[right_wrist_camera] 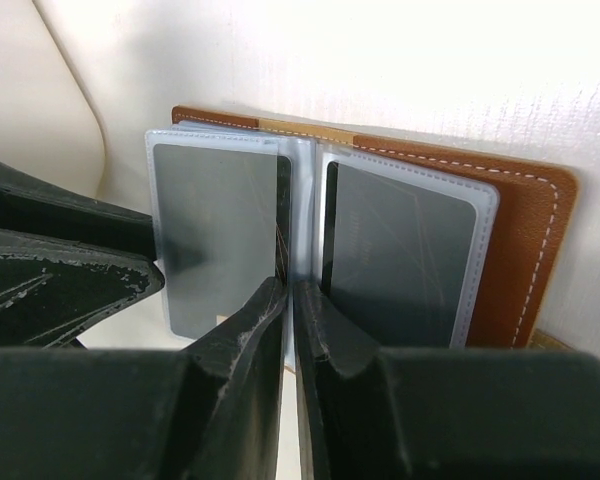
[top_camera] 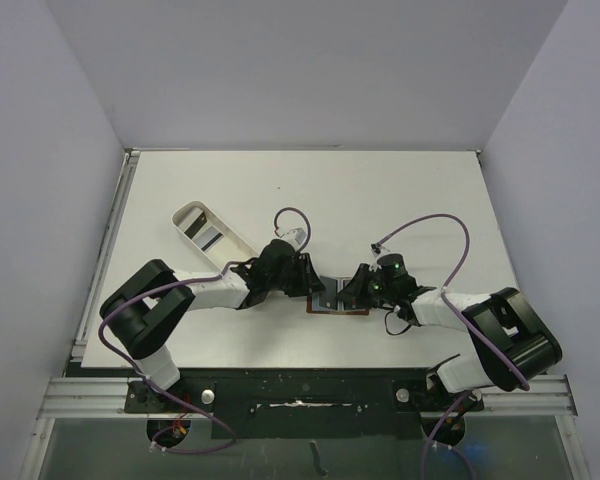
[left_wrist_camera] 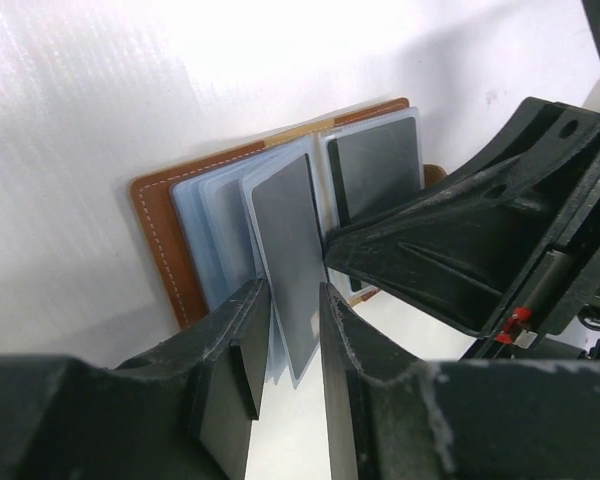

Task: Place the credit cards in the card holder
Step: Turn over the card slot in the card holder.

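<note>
The brown leather card holder (top_camera: 335,312) lies open on the table between both arms, with its clear sleeves fanned out. In the left wrist view its brown cover (left_wrist_camera: 160,240) shows. A grey card (left_wrist_camera: 285,250) in a raised sleeve stands between the fingers of my left gripper (left_wrist_camera: 295,290), whose jaws are apart. A second grey card (left_wrist_camera: 375,165) sits in the far sleeve. My right gripper (right_wrist_camera: 290,285) is shut on a thin clear sleeve leaf at the holder's spine, with grey cards (right_wrist_camera: 215,230) (right_wrist_camera: 400,260) on each side. No yellow-orange card is in full view.
A long white tray (top_camera: 195,222) lies at the back left with a dark flat item in it. The two grippers (top_camera: 315,290) (top_camera: 345,295) are almost touching over the holder. The right gripper's body (left_wrist_camera: 480,230) crowds the left wrist view.
</note>
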Robot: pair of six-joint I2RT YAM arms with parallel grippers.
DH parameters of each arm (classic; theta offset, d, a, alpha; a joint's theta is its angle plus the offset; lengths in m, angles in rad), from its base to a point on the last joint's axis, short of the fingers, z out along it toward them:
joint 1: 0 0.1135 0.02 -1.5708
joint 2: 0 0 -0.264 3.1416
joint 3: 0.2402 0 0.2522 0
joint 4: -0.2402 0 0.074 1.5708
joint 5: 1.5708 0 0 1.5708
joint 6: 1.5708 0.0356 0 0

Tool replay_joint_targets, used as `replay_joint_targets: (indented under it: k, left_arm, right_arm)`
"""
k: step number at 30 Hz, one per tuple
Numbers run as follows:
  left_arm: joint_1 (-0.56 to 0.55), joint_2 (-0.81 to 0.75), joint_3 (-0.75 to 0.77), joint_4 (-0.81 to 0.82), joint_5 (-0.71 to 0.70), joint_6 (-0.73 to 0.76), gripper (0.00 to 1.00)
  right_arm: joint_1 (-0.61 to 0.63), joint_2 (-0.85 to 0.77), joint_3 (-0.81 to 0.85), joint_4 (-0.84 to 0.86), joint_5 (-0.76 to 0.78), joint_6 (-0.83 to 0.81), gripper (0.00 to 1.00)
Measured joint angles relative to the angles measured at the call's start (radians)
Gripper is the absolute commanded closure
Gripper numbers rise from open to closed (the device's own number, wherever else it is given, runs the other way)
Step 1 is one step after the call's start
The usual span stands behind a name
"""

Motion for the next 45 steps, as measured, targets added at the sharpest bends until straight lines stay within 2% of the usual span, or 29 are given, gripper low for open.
replay_joint_targets:
  k: [16, 24, 36, 42, 45]
  left_arm:
    - [0.000, 0.000, -0.002, 0.041, 0.055, -0.026, 0.76]
    - [-0.001, 0.000, -0.002, 0.040, 0.068, -0.026, 0.76]
    - [-0.013, 0.000, 0.019, 0.039, 0.088, -0.020, 0.75]
    - [-0.022, 0.000, 0.056, 0.040, 0.098, -0.017, 0.75]
    - [-0.027, 0.003, 0.067, 0.039, 0.101, -0.017, 0.75]
  right_arm:
    - [0.007, 0.000, -0.004, 0.012, 0.000, 0.011, 0.87]
    - [0.013, -0.003, -0.004, 0.009, 0.001, 0.016, 0.82]
    - [0.019, -0.084, -0.004, -0.082, 0.053, -0.005, 0.80]
    - [0.020, -0.094, -0.004, -0.094, 0.066, -0.010, 0.76]
    - [0.020, -0.128, -0.004, -0.122, 0.086, -0.014, 0.69]
